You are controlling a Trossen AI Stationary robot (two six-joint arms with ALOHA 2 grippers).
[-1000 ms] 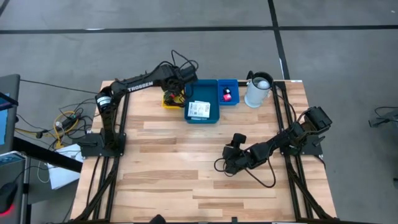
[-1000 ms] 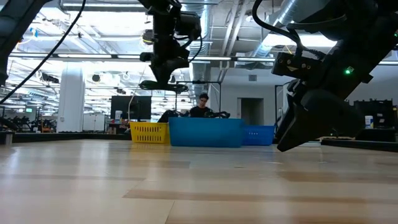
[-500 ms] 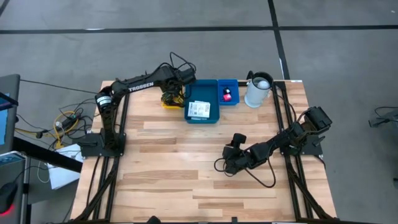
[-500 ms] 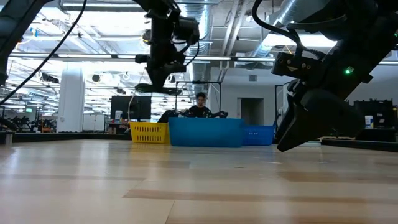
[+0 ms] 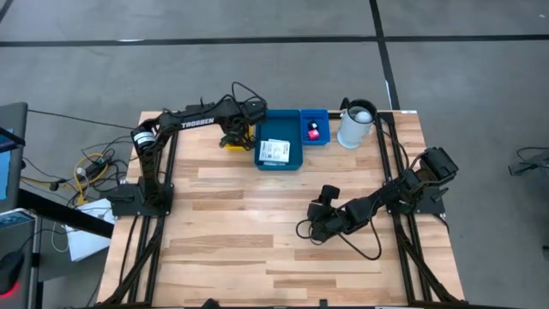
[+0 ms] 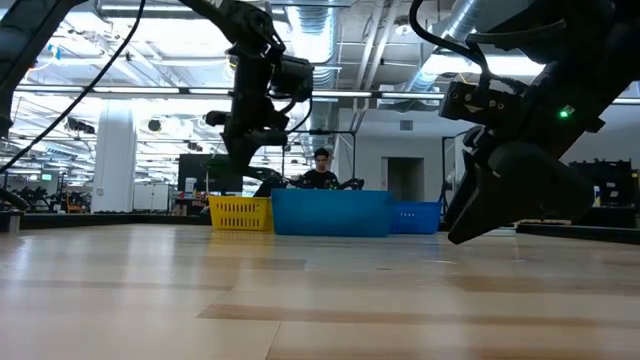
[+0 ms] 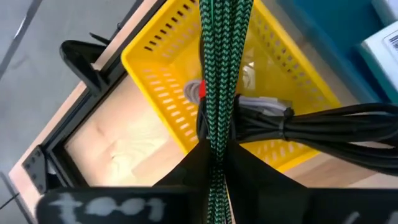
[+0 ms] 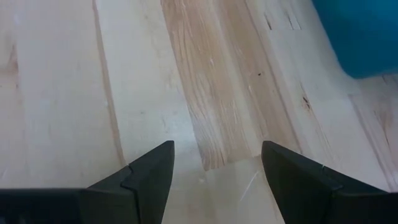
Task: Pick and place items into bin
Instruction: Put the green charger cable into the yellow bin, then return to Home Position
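Note:
My left gripper [image 5: 233, 131] hangs over the yellow basket [image 5: 240, 142] at the table's far edge, shut on a cable [image 7: 217, 74]. The cable has a green-and-black braided stretch and a bundle of black strands [image 7: 323, 121] bound by a grey tie. In the low view the left gripper [image 6: 236, 158] is above the basket's rim [image 6: 240, 204]. A white printed card [image 5: 274, 151] lies in the large blue bin [image 5: 296, 154], and a pink round piece [image 5: 314, 131] lies in the small blue bin [image 5: 324, 116]. My right gripper [image 5: 318, 227] waits open, low over the table's middle right. My left gripper pinches the cable's green braided stretch [image 7: 215, 146] between its two fingers, coming from above and slanting down. The braid runs on past the fingertips, and the black bundle sticks out to one side. The cable hangs over the yellow basket's inside [image 7: 174, 93]; I cannot tell whether it touches the basket.
A white jug [image 5: 356, 124] stands at the far right beside the small blue bin. Bare wood [image 8: 205, 93] lies under my right gripper [image 8: 214, 168], with a blue bin's corner [image 8: 367, 37] beyond it. A person [image 6: 321, 170] sits in the room behind the table.
My left gripper, still shut on the cable, has come down toward the yellow basket and shifted a little toward the table's left edge.

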